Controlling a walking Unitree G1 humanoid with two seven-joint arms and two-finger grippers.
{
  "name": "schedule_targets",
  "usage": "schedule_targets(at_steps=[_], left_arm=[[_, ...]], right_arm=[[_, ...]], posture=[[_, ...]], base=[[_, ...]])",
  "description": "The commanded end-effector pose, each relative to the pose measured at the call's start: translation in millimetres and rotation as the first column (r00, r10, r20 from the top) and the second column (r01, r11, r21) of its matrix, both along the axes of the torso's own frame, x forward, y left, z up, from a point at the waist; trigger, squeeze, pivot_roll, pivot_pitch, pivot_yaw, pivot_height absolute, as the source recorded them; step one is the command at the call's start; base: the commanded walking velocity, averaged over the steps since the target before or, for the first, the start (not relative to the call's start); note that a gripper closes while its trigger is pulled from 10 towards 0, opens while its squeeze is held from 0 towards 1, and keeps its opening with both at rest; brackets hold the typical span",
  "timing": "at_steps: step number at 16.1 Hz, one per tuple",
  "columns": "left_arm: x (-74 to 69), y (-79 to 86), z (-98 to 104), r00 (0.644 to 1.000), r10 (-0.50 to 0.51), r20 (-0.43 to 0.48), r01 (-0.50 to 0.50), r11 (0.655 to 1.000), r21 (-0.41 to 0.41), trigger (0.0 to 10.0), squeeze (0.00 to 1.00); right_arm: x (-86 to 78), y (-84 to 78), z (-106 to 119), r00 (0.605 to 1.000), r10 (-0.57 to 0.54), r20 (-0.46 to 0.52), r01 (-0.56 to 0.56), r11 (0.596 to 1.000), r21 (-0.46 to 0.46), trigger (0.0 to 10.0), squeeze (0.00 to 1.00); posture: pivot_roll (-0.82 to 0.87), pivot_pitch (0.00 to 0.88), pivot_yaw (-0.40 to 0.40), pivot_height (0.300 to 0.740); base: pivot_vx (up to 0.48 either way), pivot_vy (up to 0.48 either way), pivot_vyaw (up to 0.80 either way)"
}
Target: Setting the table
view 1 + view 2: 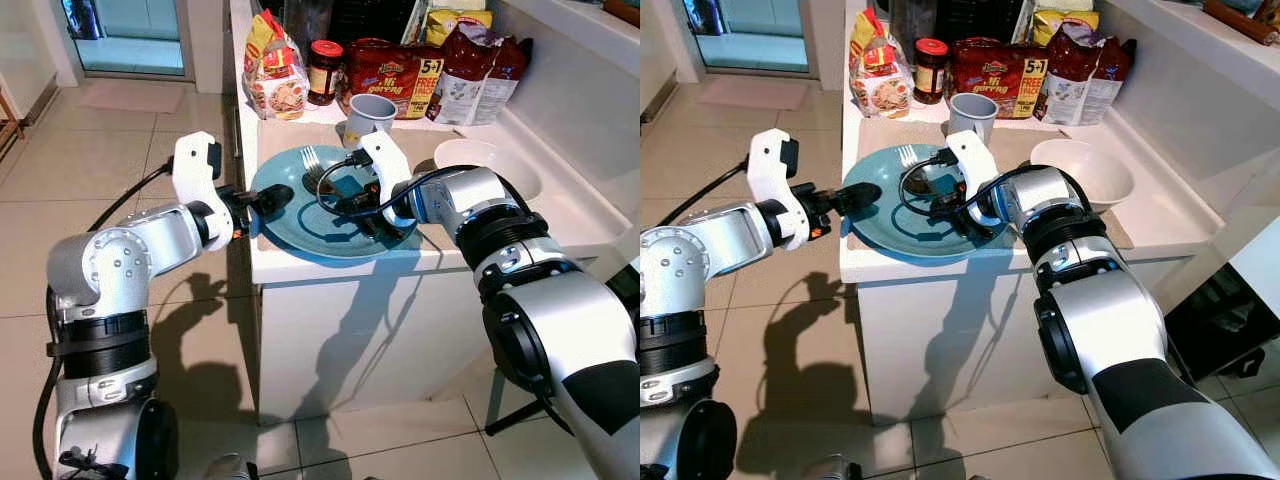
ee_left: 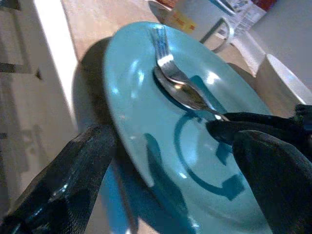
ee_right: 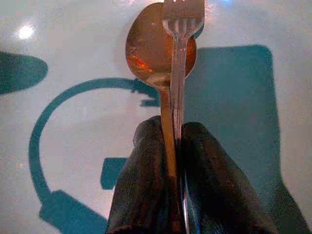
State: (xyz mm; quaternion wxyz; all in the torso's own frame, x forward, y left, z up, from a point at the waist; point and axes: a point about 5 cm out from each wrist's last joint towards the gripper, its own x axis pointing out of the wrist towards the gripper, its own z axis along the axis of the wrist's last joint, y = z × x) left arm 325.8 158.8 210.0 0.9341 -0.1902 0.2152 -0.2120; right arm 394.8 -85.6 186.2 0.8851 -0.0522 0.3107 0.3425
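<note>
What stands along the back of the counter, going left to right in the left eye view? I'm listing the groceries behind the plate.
Bread bag → dark jar with a red lid → red noodle multipack → dark red pouch. The grey mug stands in front of the multipack.

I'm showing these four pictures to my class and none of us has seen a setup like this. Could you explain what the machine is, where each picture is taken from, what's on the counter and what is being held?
This is a humanoid robot with two silver arms, each ending in two black fingers. The two wide pictures come from cameras in its head, looking down. The two close-ups come from cameras on its wrists.

On the white counter lies a blue plate, with a mug, a white bowl, a jar and food packets behind.

The left gripper grips the plate's rim: one of its fingers sits under the edge. The right gripper pinches a spoon and fork together over the plate.
</note>
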Motion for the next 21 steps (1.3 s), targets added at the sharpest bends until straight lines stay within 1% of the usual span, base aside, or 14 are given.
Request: schedule_targets(at_steps=[1,6,9,10,11,12,14,16,18,21], left_arm=[[0.6,-6.0,2.5,1.000,-0.029,-0.005,0.029,0.999,-0.014,10.0,0.00],[-0.2,-9.9,0.8,0.999,-0.045,-0.016,0.045,0.998,-0.032,10.0,0.00],[-1.2,-10.7,-0.4,0.999,-0.047,-0.020,0.046,0.998,-0.038,10.0,0.00],[-1.2,-11.2,-0.7,0.999,-0.045,-0.020,0.044,0.998,-0.042,3.7,0.00],[-0.7,-10.7,-0.6,0.999,-0.036,-0.020,0.035,0.998,-0.049,0.0,0.00],[-0.3,-9.8,-0.7,0.999,-0.026,-0.020,0.025,0.998,-0.060,0.0,0.00],[-0.4,-10.0,-1.0,0.999,-0.025,-0.020,0.024,0.998,-0.065,0.0,0.00],[0.0,-10.2,-0.7,1.000,-0.023,-0.020,0.022,0.997,-0.071,0.0,0.00],[0.2,-10.9,0.3,1.000,-0.022,-0.017,0.021,0.996,-0.084,0.0,0.00],[-1.3,-10.7,2.9,1.000,-0.026,-0.010,0.025,0.994,-0.105,0.0,0.00]], right_arm=[[-2.6,-4.3,-8.9,0.998,-0.021,-0.053,0.020,1.000,-0.017,0.0,0.00],[-1.2,-5.1,-8.1,0.996,-0.067,-0.052,0.068,0.997,0.026,0.0,0.00],[1.3,-8.6,-2.9,0.993,-0.109,-0.050,0.113,0.990,0.082,0.0,0.00],[2.9,-10.8,0.1,0.991,-0.129,-0.041,0.132,0.986,0.105,0.0,0.00],[4.9,-12.8,5.7,0.989,-0.146,-0.028,0.148,0.980,0.135,0.0,0.00],[6.9,-15.1,13.4,0.987,-0.161,-0.020,0.162,0.972,0.171,0.0,0.00],[6.6,-15.8,15.3,0.987,-0.155,-0.028,0.158,0.971,0.180,0.0,0.00],[6.0,-16.8,14.0,0.988,-0.154,-0.035,0.157,0.972,0.177,0.0,0.00],[4.5,-18.7,7.7,0.986,-0.156,-0.049,0.162,0.973,0.163,0.0,0.00],[4.7,-17.2,12.5,0.988,-0.148,-0.052,0.155,0.969,0.192,0.0,0.00]], posture=[[0.03,0.015,-0.094,0.740],[0.03,0.014,-0.096,0.740],[0.03,0.010,-0.097,0.740],[0.03,0.004,-0.100,0.740],[0.03,0.004,-0.100,0.740],[0.03,0.000,-0.100,0.740],[0.03,0.000,-0.099,0.740],[0.03,0.000,-0.099,0.740],[0.03,0.000,-0.099,0.740],[0.03,0.000,-0.101,0.740]], base=[[0.000,0.000,0.00],[0.000,0.000,0.00],[0.000,0.000,0.00],[0.000,0.000,0.00],[0.000,0.000,0.00],[0.000,0.000,0.00],[0.000,0.000,0.00],[0.000,0.000,0.00],[0.000,0.000,0.00],[0.000,0.000,0.00]])
